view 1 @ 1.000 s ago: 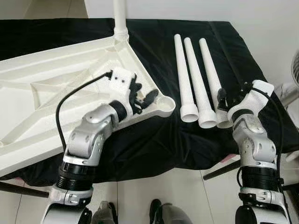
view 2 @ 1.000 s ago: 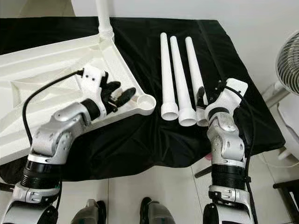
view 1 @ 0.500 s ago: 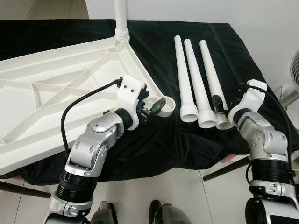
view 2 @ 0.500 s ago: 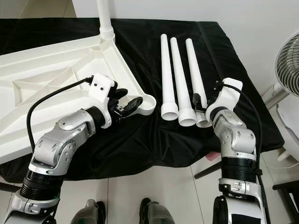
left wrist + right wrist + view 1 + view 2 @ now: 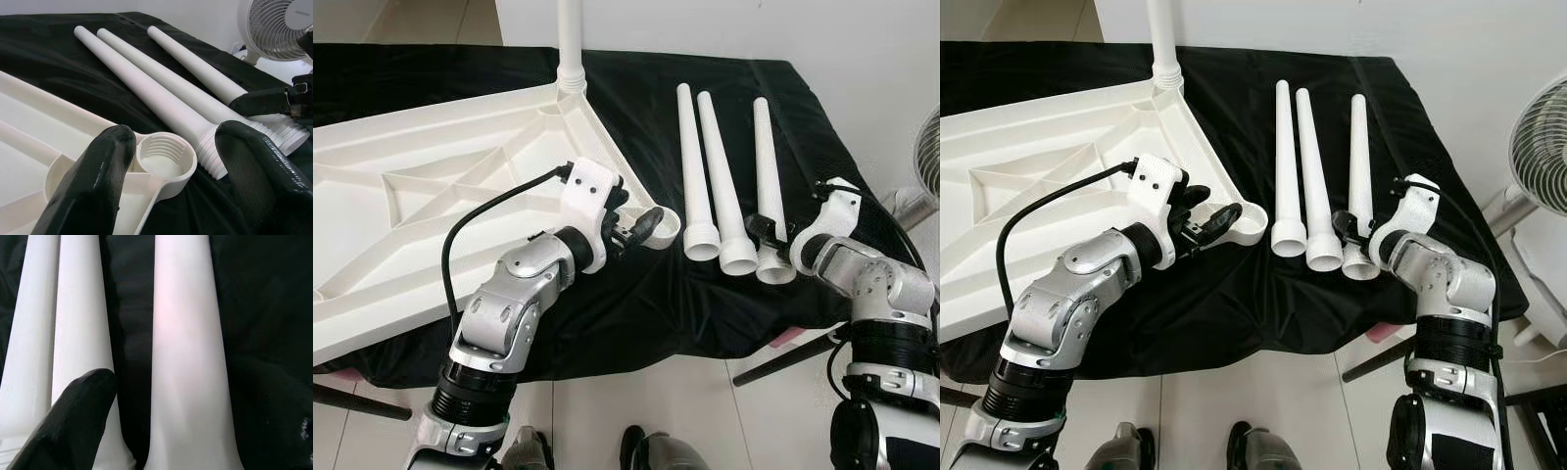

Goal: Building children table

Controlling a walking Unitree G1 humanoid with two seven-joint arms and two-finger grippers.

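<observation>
Right now my right fingers (image 5: 1349,232) straddle the wide threaded end of the outermost leg (image 5: 1360,162), one finger on either side, not yet clenched, as far as I can judge. That leg lies on the black-draped bench (image 5: 1400,127) beside two more legs (image 5: 1298,171), angled slightly away from them. My left fingers (image 5: 636,227) are spread wide around the threaded corner socket (image 5: 164,159) of the upturned white tabletop (image 5: 431,206), gripping nothing. One leg (image 5: 570,39) already stands upright in the far corner.

These legs look like hollow moulded plastic: light, rigid and smooth, so I expect one to slip or roll if I pinch it on the taper. Better, I think, to take hold just above the ribbed thread, where it is thickest, and squeeze firmly without fear of crushing. The tabletop seems stiff but broad and light; it may skate on the cloth when I screw a leg in.
</observation>
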